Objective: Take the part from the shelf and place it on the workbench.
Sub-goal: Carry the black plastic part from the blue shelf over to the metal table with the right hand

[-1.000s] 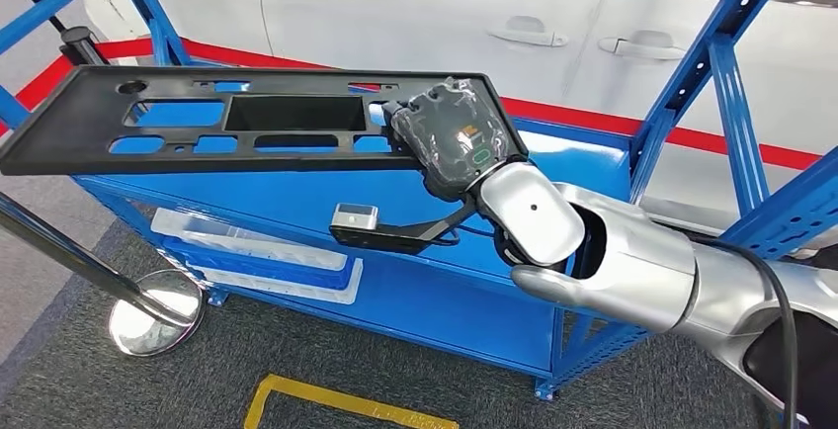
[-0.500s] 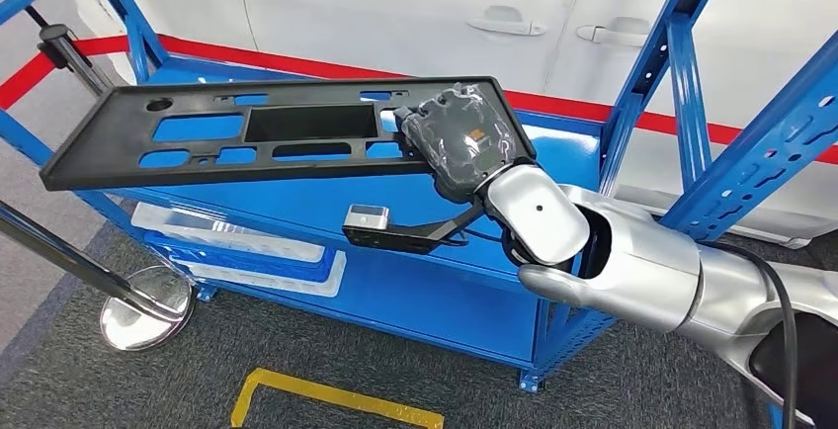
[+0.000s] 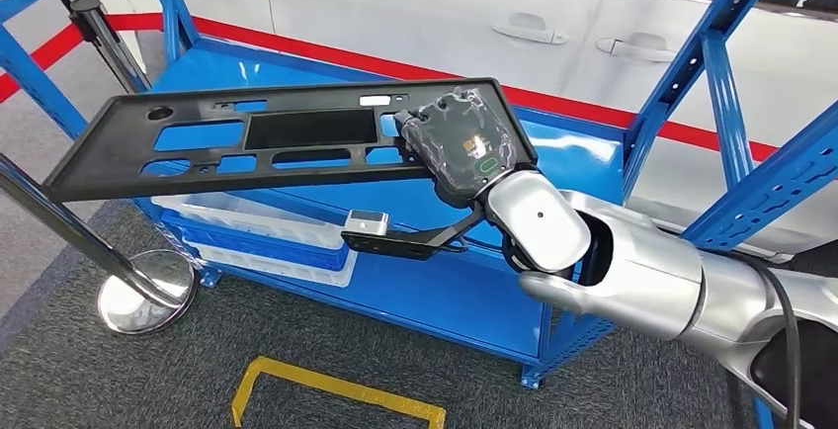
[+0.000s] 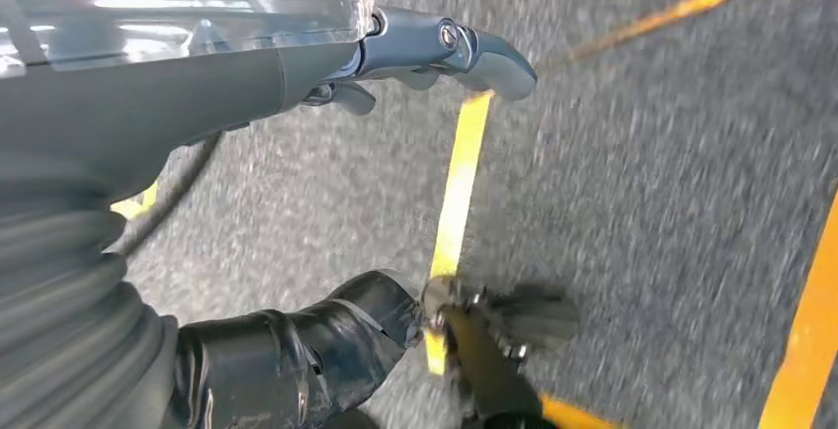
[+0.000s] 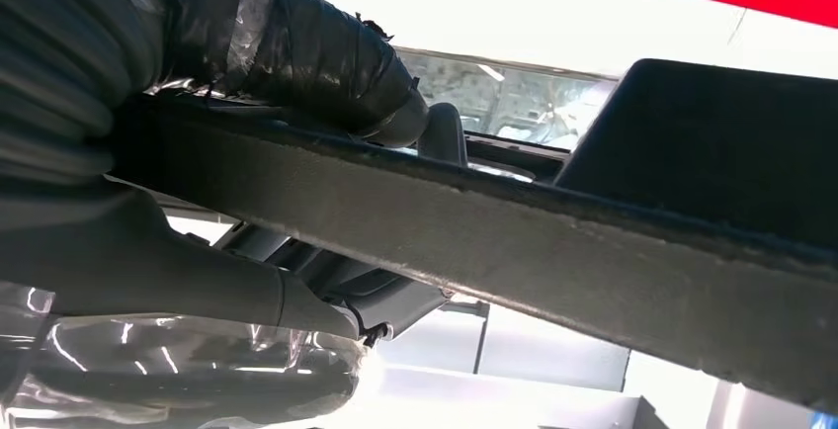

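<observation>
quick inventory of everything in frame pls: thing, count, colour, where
black part: 1, black, long flat panel with cut-outs, held above the shelf
shelf: 1, blue metal rack, behind and below the part
trays: stacked, clear and blue, on the lower shelf level
car: 1, white, behind the shelf
red barrier belt: 1, between shelf and car
stanchions: 2, chrome post and base, on the floor left
yellow floor marking: 1, front of the shelf
right robot hand: grips the part's end
left robot hand: hangs over the floor, holds nothing

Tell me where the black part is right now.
In the head view, the black part is held at its right end by the right robot hand, above the blue shelf.
</observation>
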Robot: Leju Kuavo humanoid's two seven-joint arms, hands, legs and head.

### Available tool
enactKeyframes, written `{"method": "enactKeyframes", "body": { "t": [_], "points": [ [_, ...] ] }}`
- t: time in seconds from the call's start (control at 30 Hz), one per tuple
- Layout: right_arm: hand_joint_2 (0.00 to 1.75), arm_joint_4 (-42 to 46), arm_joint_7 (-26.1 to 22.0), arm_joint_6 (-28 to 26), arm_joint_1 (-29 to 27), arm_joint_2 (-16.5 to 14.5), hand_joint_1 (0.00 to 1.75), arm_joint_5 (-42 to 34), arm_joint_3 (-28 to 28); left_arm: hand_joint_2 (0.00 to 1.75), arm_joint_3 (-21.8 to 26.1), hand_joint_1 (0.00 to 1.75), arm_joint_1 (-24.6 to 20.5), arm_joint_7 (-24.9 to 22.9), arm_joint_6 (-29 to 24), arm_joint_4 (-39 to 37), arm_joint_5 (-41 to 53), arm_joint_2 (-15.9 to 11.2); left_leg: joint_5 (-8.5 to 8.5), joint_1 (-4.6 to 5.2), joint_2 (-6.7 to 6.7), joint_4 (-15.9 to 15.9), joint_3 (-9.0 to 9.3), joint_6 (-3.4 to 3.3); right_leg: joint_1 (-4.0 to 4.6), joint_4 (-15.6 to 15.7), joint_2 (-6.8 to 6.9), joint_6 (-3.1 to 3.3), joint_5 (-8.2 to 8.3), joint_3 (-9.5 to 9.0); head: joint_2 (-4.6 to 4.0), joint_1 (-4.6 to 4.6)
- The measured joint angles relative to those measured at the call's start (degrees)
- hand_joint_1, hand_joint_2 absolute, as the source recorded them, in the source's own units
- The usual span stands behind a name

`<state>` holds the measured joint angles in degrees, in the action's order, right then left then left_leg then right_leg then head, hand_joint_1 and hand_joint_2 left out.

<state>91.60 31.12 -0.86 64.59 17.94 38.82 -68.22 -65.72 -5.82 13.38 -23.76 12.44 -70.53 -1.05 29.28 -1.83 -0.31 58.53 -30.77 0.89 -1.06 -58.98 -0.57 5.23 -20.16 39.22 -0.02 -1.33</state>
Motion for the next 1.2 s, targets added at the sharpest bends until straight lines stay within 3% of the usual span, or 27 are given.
{"method": "enactKeyframes", "body": {
  "t": [0.07, 0.23, 0.3, 0.37, 0.43, 0.47, 0.5, 0.53, 0.6, 0.67, 0.7, 0.77, 0.83, 0.93, 0.97, 1.0, 1.03, 1.07, 1.13, 1.2],
  "points": [
    [1.75, 0.1, 0.0, 0.2, 0.0, 0.0, 1.75, 0.0, 0.0, 1.75, 0.0, 0.00, 0.1, -0.3, 0.0, 0.0, 0.0, 0.0, 0.01, 0.27, -0.03, 0.1, -0.11, -0.26, -0.19, 0.5, 0.07, -0.87, 0.32, -0.17, 0.00, -0.02],
    [1.75, 0.4, -0.1, 0.6, 0.0, 0.0, 1.75, 0.1, 0.0, 1.75, 0.0, 0.00, 0.1, -0.7, 0.0, 0.0, -0.1, 0.0, -0.07, 0.85, -0.04, 0.3, -0.41, -1.02, -0.84, 1.3, 0.14, -4.28, 0.87, -0.42, 0.00, -0.06],
    [1.75, 0.5, -0.2, 0.7, 0.0, 0.0, 1.75, 0.2, 0.0, 1.75, 0.0, 0.00, 0.0, -0.7, 0.1, 0.0, -0.1, 0.0, -0.64, 0.61, 0.14, -0.1, -0.31, -1.76, -1.02, 0.9, 0.21, -5.26, 0.28, -0.11, 0.00, 0.00],
    [1.75, 0.5, -0.4, 0.8, 0.1, 0.0, 1.75, 0.2, 0.0, 1.75, 0.0, 0.00, 0.0, -0.7, 0.1, 0.0, -0.1, 0.0, -1.22, 0.39, 0.43, -0.7, -0.24, -2.52, -1.01, -3.0, 0.33, -5.19, -2.95, 1.46, 0.00, 0.19],
    [1.75, 0.5, -0.6, 1.0, 0.0, 0.0, 1.75, 0.2, 0.0, 1.75, 0.0, 0.00, -0.1, -0.7, 0.1, 0.0, -0.1, 0.0, -1.39, 0.62, 0.57, -0.7, -0.45, -2.74, -0.91, -10.7, 0.37, -4.69, -7.09, 4.13, 0.00, 0.30],
    [1.75, 0.5, -0.7, 1.1, 0.0, 0.0, 1.75, 0.2, 0.0, 1.75, 0.0, 0.00, -0.1, -0.7, 0.1, 0.0, 0.0, 0.0, -1.39, 0.72, 0.56, -0.6, -0.56, -2.76, -0.89, -13.8, 0.37, -4.51, -8.22, 5.15, 0.00, 0.30],
    [1.75, 0.5, -0.7, 1.2, -0.1, 0.0, 1.75, 0.2, 0.0, 1.75, -0.1, 0.00, 0.0, -0.7, 0.1, 0.0, 0.0, 0.0, -1.39, 0.78, 0.51, -0.5, -0.65, -2.74, -0.88, -15.3, 0.37, -4.33, -8.32, 5.38, 0.00, 0.30],
    [1.75, 0.5, -0.7, 1.4, -0.2, 0.0, 1.75, 0.2, 0.0, 1.75, -0.1, 0.00, 0.0, -0.7, 0.1, 0.0, 0.0, 0.0, -1.35, 0.80, 0.43, -0.4, -0.72, -2.69, -0.87, -14.6, 0.38, -4.13, -7.44, 4.61, 0.00, 0.31],
    [1.75, 0.5, -0.7, 1.5, -0.2, 0.0, 1.75, 0.2, 0.0, 1.75, -0.1, 0.00, 0.0, -0.6, 0.2, 0.0, 0.0, 0.0, -1.14, 0.75, 0.23, 0.0, -0.84, -2.35, -0.83, -8.5, 0.36, -3.71, -4.81, 0.92, 0.00, 0.31],
    [1.75, 0.6, -0.7, 1.4, -0.1, 0.0, 1.75, 0.3, 0.0, 1.75, -0.1, 0.00, -0.1, -0.6, 0.4, 0.0, 0.0, 0.0, -0.99, 0.77, 0.11, 0.3, -1.21, -1.55, -0.41, -3.4, 0.32, -3.69, -4.06, -2.12, 0.01, 0.27],
    [1.75, 0.6, -0.7, 1.4, -0.1, 0.0, 1.75, 0.3, 0.0, 1.75, -0.1, 0.00, -0.2, -0.5, 0.5, 0.0, 0.0, 0.0, -1.03, 0.78, 0.08, 0.4, -1.39, -1.09, -0.17, -2.4, 0.30, -3.82, -4.45, -2.67, 0.01, 0.26],
    [1.75, 0.7, -0.7, 1.4, -0.1, 0.0, 1.75, 0.3, 0.0, 1.75, -0.1, 0.00, -0.2, -0.7, 0.7, 0.0, 0.1, 0.0, -1.16, 0.64, 0.04, 0.5, -1.64, -0.25, 0.03, -1.6, 0.34, -3.98, -4.56, -2.79, 0.00, 0.24],
    [1.75, 0.7, -0.7, 1.5, -0.1, 0.0, 1.75, 0.3, 0.0, 1.75, -0.2, 0.00, -0.1, -0.8, 0.9, 0.0, 0.2, -0.1, 0.24, 0.36, 0.10, 1.7, -2.30, 0.38, -0.09, -1.0, 0.43, -3.97, -4.28, -2.65, 0.00, 0.12],
    [1.75, 0.7, -0.7, 1.6, -0.2, 0.0, 1.75, 0.4, 0.0, 1.75, -0.3, 0.00, -0.1, -0.9, 0.9, 0.0, 0.4, -0.2, 5.94, 0.21, 0.16, 9.9, -5.50, 0.83, -0.02, -0.8, 0.51, -3.66, -3.59, -2.00, 0.00, -0.30],
    [1.75, 0.7, -0.7, 1.6, -0.3, 0.0, 1.75, 0.4, 0.0, 1.75, -0.4, 0.00, -0.2, -0.9, 0.9, 0.0, 0.4, -0.2, 7.23, 0.21, 0.16, 12.9, -6.54, 0.93, 0.08, -0.8, 0.52, -3.63, -3.38, -1.68, 0.00, -0.33],
    [1.75, 0.7, -0.7, 1.6, -0.4, 0.0, 1.75, 0.4, 0.0, 1.75, -0.5, 0.00, -0.3, -1.0, 0.9, 0.0, 0.4, -0.2, 7.44, 0.21, 0.16, 14.3, -6.86, 1.03, 0.14, -0.9, 0.52, -3.65, -3.15, -1.33, 0.00, -0.33],
    [1.75, 0.7, -0.7, 1.6, -0.4, 0.0, 1.75, 0.4, 0.0, 1.75, -0.6, 0.00, -0.3, -1.0, 0.8, 0.0, 0.5, -0.3, 6.65, 0.21, 0.16, 13.9, -6.27, 1.08, 0.16, -1.0, 0.52, -3.71, -2.93, -0.94, 0.00, -0.33],
    [1.75, 0.7, -0.7, 1.6, -0.5, 0.0, 1.75, 0.4, 0.0, 1.75, -0.8, 0.00, -0.3, -1.0, 0.8, 0.0, 0.5, -0.3, 5.06, 0.20, 0.17, 11.5, -4.70, 1.08, 0.13, -1.3, 0.51, -3.83, -2.72, -0.52, 0.00, -0.34],
    [1.75, 0.7, -0.7, 1.6, -0.5, 0.0, 1.75, 0.4, 0.0, 1.75, -0.9, 0.00, -0.4, -1.1, 0.8, 0.0, 0.5, -0.4, 2.55, 0.29, 0.14, 4.4, -0.70, 0.88, 0.09, -1.7, 0.47, -4.30, -2.25, 0.26, 0.00, -0.34],
    [1.75, 0.7, -0.7, 1.6, -0.5, 0.0, 1.75, 0.4, 0.0, 1.75, -1.0, 0.00, -0.4, -1.1, 0.7, 0.0, 0.5, -0.5, 1.60, 0.59, 0.00, 0.9, 0.95, 0.48, 0.12, -1.8, 0.47, -4.97, -1.58, 0.65, 0.00, -0.32]
  ]
}}
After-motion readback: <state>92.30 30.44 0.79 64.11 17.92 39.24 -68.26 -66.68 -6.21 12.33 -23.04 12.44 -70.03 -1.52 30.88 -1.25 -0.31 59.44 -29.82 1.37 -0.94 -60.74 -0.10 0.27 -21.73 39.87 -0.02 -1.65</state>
